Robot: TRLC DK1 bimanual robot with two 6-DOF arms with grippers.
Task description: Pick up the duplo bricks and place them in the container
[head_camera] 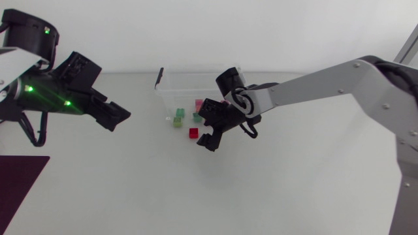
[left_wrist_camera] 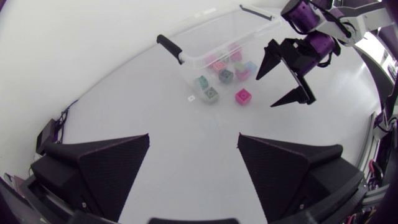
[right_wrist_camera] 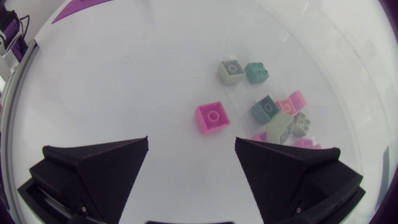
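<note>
Several bricks sit in the container. One loose brick lies on the table just in front, beside the right gripper. The left gripper is way off to the left.

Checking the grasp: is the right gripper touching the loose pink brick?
Apart. The left wrist view shows bare table between the pink brick and the open right gripper.

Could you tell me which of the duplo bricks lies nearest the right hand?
The pink brick, lying alone just ahead of the right hand; the other bricks sit farther off, clustered at the container.

White table, dark maroon mat
</note>
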